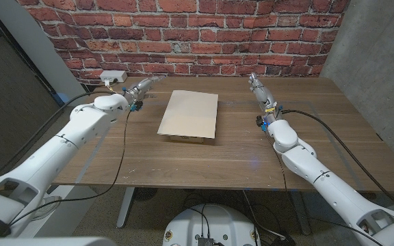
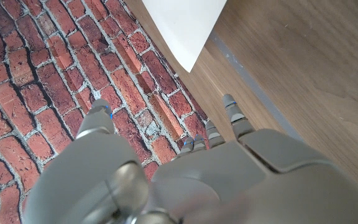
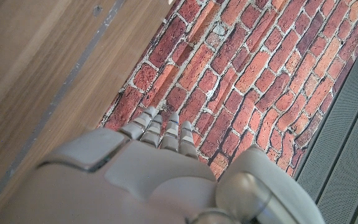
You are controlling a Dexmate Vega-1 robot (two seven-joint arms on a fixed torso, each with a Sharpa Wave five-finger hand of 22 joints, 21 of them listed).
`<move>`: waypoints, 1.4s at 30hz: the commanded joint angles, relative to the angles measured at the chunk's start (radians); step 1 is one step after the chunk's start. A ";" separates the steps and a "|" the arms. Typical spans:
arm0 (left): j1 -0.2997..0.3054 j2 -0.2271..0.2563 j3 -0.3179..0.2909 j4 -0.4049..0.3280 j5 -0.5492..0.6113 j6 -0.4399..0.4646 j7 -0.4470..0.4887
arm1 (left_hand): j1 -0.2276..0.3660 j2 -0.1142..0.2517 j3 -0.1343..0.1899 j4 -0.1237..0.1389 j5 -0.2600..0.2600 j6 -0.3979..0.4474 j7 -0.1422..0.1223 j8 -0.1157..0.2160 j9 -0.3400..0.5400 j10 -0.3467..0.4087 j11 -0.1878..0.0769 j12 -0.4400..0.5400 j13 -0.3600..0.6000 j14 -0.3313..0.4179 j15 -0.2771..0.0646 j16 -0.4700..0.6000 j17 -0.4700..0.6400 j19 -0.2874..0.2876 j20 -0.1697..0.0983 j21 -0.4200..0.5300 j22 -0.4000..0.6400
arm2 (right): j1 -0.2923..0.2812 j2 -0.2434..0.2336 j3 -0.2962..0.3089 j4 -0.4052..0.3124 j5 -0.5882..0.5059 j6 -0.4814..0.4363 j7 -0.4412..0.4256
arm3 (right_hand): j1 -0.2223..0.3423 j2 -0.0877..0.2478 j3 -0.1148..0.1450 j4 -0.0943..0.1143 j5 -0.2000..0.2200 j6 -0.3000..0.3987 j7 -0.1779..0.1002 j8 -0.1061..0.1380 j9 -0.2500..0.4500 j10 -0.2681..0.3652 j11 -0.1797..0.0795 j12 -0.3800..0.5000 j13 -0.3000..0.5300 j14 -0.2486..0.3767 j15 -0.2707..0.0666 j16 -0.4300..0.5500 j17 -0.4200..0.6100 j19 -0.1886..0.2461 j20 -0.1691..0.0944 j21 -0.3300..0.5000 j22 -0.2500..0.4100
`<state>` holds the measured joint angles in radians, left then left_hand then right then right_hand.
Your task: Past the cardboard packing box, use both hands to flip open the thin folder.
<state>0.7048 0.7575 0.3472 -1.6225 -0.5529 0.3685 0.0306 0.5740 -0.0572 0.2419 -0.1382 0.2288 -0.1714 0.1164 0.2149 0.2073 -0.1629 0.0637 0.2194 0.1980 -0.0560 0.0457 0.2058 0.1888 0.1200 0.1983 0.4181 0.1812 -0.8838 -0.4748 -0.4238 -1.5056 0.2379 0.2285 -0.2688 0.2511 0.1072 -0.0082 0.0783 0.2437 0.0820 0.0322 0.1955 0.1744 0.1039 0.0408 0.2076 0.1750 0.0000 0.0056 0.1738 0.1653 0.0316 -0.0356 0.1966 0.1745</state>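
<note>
A thin tan folder [image 1: 189,115] lies shut in the middle of the wooden table [image 1: 320,123]. A low cardboard edge [image 1: 187,139] shows under its near side. My left hand [image 1: 142,87] is to the left of the folder's far corner, fingers stretched toward the brick wall, holding nothing. In the left wrist view that hand [image 2: 185,168] points at the wall, and a pale corner of the folder [image 2: 188,25] lies beyond it. My right hand [image 1: 257,87] is to the right of the folder, apart from it, fingers straight and empty. In the right wrist view it [image 3: 160,162] points at the wall.
A white box with a cable [image 1: 113,76] sits at the table's back left corner, close behind my left hand. The brick wall [image 1: 204,34] runs right behind the table's far edge. A grey concrete wall [image 1: 382,48] stands at the right.
</note>
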 commanded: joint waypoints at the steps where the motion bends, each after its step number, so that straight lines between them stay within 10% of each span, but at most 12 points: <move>1: -0.086 0.029 0.041 0.054 -0.014 0.110 -0.117 | 0.005 -0.011 -0.010 0.002 -0.007 -0.128 0.031 0.009 0.004 0.011 0.006 0.012 0.005 0.015 -0.001 0.008 0.004 0.018 -0.001 0.006 0.003 | 0.005 0.015 -0.004 0.017 -0.009 0.015 -0.012 | 0.012 0.002 0.004 -0.004 -0.003 0.005 0.001 -0.004 0.006 0.008 -0.006 -0.002 0.001 0.001 0.011 0.003 0.002 0.009 -0.008 0.004 0.005; 20: -0.157 0.084 0.099 0.027 -0.014 0.288 -0.225 | 0.071 -0.032 -0.032 0.005 -0.013 -0.016 0.067 0.025 0.010 0.183 0.030 0.114 0.027 0.212 -0.007 0.038 0.021 0.307 0.004 0.059 -0.002 | -0.005 0.026 0.001 0.038 -0.007 0.067 -0.014 | 0.018 0.003 0.005 -0.009 -0.007 0.005 0.001 -0.005 0.006 0.009 -0.005 -0.003 0.001 0.002 0.011 0.003 0.002 0.010 -0.009 0.003 0.005; 31: -0.194 0.064 0.137 0.060 0.005 0.303 -0.265 | 0.154 -0.026 -0.025 -0.008 -0.011 0.110 0.082 0.053 0.011 0.312 0.090 0.157 0.017 0.362 0.013 0.056 0.016 0.427 -0.055 0.065 -0.003 | -0.038 0.019 0.015 0.015 -0.007 0.077 -0.031 | 0.020 0.003 0.006 -0.011 -0.009 0.006 0.001 -0.005 0.006 0.012 -0.005 -0.003 0.001 0.005 0.012 0.003 0.002 0.012 -0.009 0.003 0.005; 42: -0.226 0.043 0.164 0.091 0.026 0.308 -0.297 | 0.209 -0.032 -0.029 -0.004 -0.014 0.242 0.088 0.085 0.008 0.460 0.074 0.164 0.001 0.514 -0.028 0.083 0.006 0.553 -0.133 0.088 -0.001 | -0.061 0.021 0.026 0.008 -0.010 0.101 -0.043 | 0.022 0.003 0.006 -0.014 -0.011 0.007 -0.001 -0.005 0.006 0.016 -0.004 -0.003 0.001 0.008 0.012 0.004 0.002 0.014 -0.010 0.004 0.005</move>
<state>0.5101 0.8190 0.4848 -1.5610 -0.5436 0.6659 -0.2319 0.7705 -0.0876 0.2129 -0.1424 0.2205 0.0528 0.1212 0.2923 0.2145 0.2677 0.1458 0.3784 0.1997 0.4316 0.0266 0.2815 0.1951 0.6544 0.0749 0.4994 0.1767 -0.9225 -0.4533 -0.4082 -1.4886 0.2301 0.3091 -0.3002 0.2602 0.1085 -0.0040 0.0658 0.2399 0.0820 0.0320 0.1955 0.1794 0.1099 0.0348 0.2076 0.1749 0.0054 0.0110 0.1738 0.1651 0.0320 -0.0351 0.1966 0.1744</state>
